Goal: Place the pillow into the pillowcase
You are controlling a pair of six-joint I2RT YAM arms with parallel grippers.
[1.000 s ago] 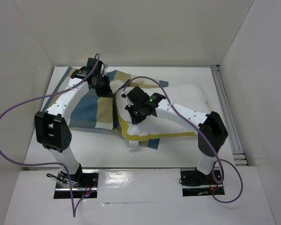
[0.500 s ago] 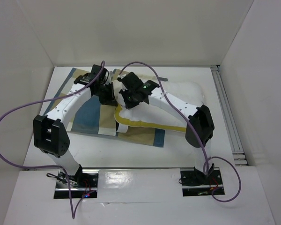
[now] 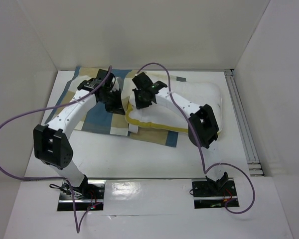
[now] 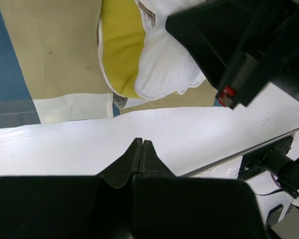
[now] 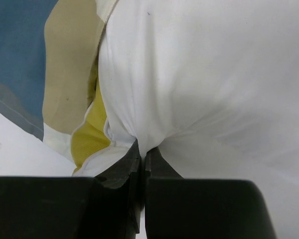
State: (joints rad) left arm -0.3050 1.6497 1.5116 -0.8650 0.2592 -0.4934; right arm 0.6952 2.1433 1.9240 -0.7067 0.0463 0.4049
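At pillow (image 5: 214,74) edge | right arm (image 3: 179,102) outstretched | right pincer (image 5: 142,149) pinching fabric

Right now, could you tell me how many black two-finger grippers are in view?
2. The left gripper is shut on nothing over the checked blue-and-tan pillowcase, beside the pillow. The right gripper pinches the plump white pillow near its yellow edge band.

White pillow (image 3: 199,97), plain and bright, and there's a mustard-yellow band along its near edge. Left of the pillow, the pillowcase (image 3: 97,117) shows big checked blocks of blue, tan and cream, with a thin grey stripe. Beneath the pillow, a white table (image 3: 139,159). Left arm (image 3: 70,113) beside the pillow: white links, black joints.
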